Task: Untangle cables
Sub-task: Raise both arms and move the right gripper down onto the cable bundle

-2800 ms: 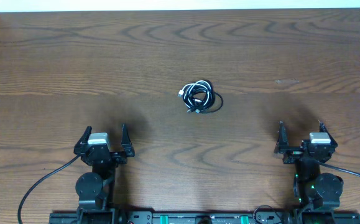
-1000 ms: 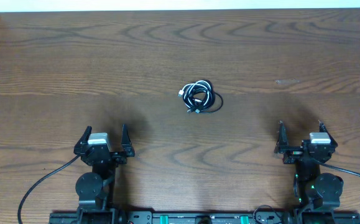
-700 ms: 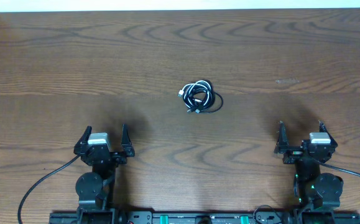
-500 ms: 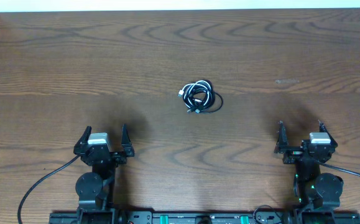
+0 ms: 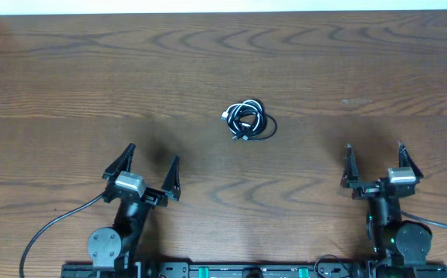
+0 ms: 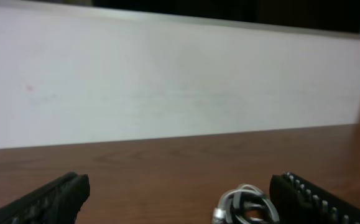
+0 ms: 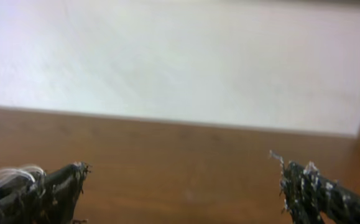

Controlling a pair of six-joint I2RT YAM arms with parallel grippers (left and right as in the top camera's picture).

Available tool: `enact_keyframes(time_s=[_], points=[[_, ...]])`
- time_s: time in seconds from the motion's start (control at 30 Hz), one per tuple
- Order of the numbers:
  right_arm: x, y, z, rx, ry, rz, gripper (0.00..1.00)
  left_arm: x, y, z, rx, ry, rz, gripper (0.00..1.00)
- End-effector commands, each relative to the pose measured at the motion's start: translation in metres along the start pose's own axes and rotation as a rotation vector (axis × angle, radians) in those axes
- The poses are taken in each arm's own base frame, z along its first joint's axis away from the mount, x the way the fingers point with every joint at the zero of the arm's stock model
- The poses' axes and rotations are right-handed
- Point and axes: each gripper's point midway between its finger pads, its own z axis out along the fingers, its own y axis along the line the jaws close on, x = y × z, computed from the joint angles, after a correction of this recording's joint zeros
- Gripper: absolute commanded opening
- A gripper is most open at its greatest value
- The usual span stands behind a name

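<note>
None of the untangling looks done: the cables [image 5: 246, 121] lie in one tight knot in the middle of the worktop [image 5: 92, 77], well apart from the left hand [image 5: 153, 154] and right hand [image 5: 374, 147], both spread wide and empty.

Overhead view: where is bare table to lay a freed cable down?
Wide bare wood lies left and right of the cables, out to the table edges, and along the far edge. Also free: between the left gripper and right gripper. Only the centre bundle is crowded.
</note>
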Motion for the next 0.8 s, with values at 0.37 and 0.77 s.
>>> enact_keyframes(time_s=[0.37,0.77], points=[[-0.158,0.024,-0.024,-0.152,-0.283,-0.013,0.99,-0.090,-0.016,0.019,0.041,0.331,-0.002,0.98],[-0.141,0.047,0.040,-0.321,0.504,0.110,0.99,-0.049,-0.029,0.062,0.163,0.905,-0.377,0.98]])
